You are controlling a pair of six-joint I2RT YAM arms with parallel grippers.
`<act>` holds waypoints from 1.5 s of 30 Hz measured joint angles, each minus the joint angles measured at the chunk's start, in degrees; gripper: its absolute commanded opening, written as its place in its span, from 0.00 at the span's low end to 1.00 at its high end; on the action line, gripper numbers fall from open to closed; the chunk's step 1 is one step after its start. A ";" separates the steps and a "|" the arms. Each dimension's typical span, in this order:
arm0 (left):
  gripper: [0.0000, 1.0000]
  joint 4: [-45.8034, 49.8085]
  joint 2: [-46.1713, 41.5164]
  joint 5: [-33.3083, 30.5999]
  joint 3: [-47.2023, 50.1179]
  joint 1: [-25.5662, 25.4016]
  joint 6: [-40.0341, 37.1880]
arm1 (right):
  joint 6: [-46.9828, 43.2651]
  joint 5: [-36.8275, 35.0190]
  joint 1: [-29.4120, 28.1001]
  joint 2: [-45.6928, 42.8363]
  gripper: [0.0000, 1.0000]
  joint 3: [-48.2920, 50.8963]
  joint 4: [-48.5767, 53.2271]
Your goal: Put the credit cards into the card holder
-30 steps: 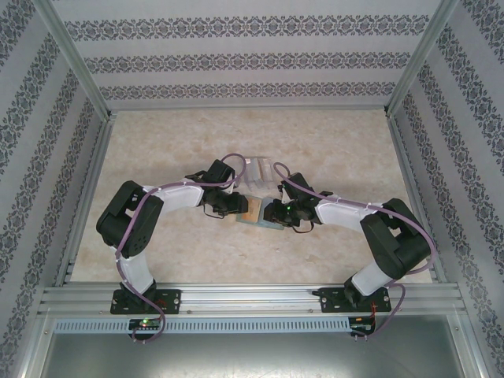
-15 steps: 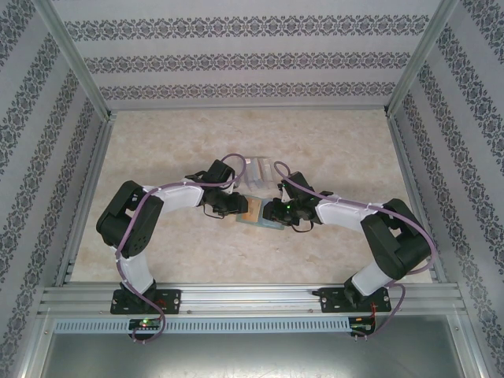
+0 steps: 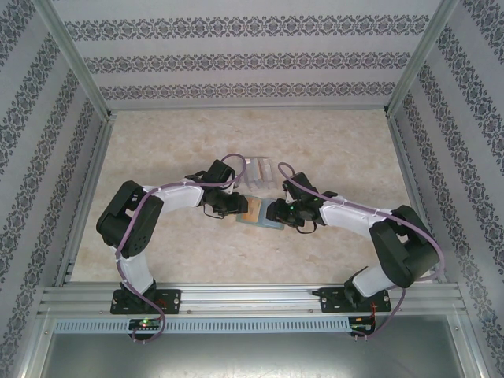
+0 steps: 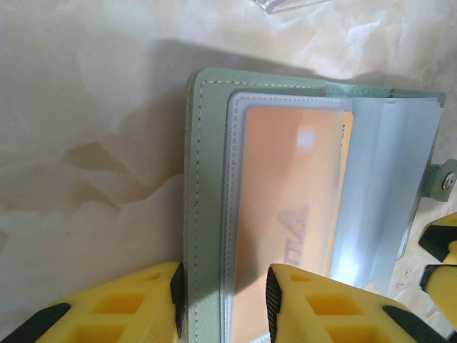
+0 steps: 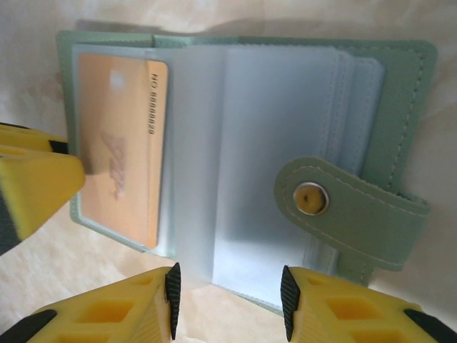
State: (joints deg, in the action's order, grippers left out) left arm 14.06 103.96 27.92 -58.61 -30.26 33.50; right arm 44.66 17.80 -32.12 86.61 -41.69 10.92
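Note:
The sage-green card holder (image 3: 261, 220) lies open on the table between both grippers. An orange credit card (image 4: 285, 200) sits inside its left clear sleeve (image 5: 114, 143). My left gripper (image 4: 224, 300) stands astride the holder's left edge (image 4: 196, 179), jaws apart. One fingertip (image 5: 43, 186) rests on the sleeve over the card. My right gripper (image 5: 228, 300) hovers at the near edge of the empty clear sleeves (image 5: 271, 143), open with nothing between its pads. Its fingers (image 4: 439, 243) also show in the left wrist view. A clear plastic rack of cards stands just beyond the holder.
The holder's snap strap (image 5: 343, 204) lies folded over the right-hand sleeves. Metal frame rails (image 3: 236, 298) run along the near edge, and patterned walls enclose the marbled tabletop (image 3: 173, 142) on three sides. Free table stretches behind and to both sides.
My right gripper's jaws have widened, and the right arm has drawn back a little to the right. The left arm and the holder have stayed put.

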 measured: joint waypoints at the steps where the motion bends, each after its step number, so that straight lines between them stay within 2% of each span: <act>1: 0.38 0.00 0.00 0.00 0.00 0.00 0.00 | 0.00 -0.02 0.00 0.26 0.44 0.00 0.00; 14: 0.37 0.00 0.00 -0.02 0.00 0.00 0.00 | 0.00 0.00 0.00 2.01 0.44 0.00 -0.26; 26: 0.37 0.00 0.00 -0.02 0.00 0.00 0.02 | 0.00 -0.50 -0.02 2.01 0.39 0.00 0.09; 45: 0.37 0.00 0.09 0.20 0.00 0.00 0.02 | 0.02 -3.45 -1.53 1.20 0.43 0.00 1.49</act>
State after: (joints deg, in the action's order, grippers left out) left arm 14.06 104.05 28.12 -58.61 -30.26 33.52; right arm 44.69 14.35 -33.65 87.81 -41.69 12.40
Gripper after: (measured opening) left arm 0.372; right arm 0.432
